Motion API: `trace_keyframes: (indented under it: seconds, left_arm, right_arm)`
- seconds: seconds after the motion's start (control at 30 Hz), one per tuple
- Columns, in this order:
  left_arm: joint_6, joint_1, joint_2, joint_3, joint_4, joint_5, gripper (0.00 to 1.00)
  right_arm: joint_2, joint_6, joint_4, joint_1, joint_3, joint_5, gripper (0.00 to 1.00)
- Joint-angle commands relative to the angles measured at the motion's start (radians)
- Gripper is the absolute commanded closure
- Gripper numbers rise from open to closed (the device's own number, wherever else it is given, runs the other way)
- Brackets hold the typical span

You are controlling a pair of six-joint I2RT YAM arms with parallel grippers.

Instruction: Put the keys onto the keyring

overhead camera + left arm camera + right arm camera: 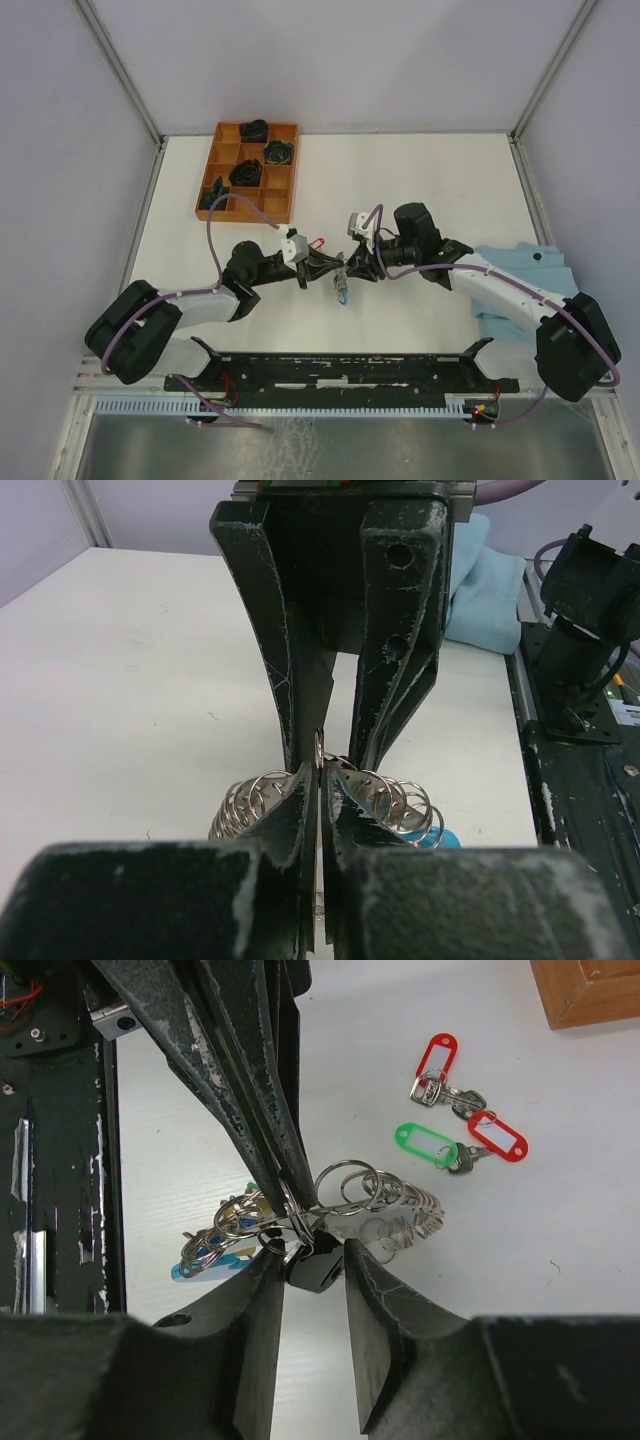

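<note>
The keyring (342, 282), a floppy coil of silver rings with a light-blue sleeve (447, 837), hangs between my two grippers at the table's middle. My left gripper (320, 772) is shut on one thin ring of it; its fingers also show in the right wrist view (262, 1130), coming down from the upper left. My right gripper (315, 1252) faces it, its jaws open around a black key tag (316, 1268) that hangs on the keyring (385, 1195). Loose keys lie on the table beyond: two with red tags (437, 1058) (499, 1136) and one with a green tag (426, 1145).
A wooden compartment tray (222, 148) with dark items stands at the back left. A light-blue cloth (520, 280) lies at the right edge under the right arm. A black rail (330, 368) runs along the near edge.
</note>
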Motion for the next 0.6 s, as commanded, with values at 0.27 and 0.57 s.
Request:
trace_keyframes:
  seconds: [0.27,0.57]
  left_arm:
    - [-0.032,0.000,-0.056,0.001,0.074,-0.051,0.97]
    - [-0.036,-0.002,-0.060,-0.001,0.068,-0.047,0.97]
  right_arm:
    - [-0.057,0.023,0.189,0.035,-0.097,0.049,0.53]
    - [-0.076,0.037,0.253,0.047,-0.117,0.115,0.64]
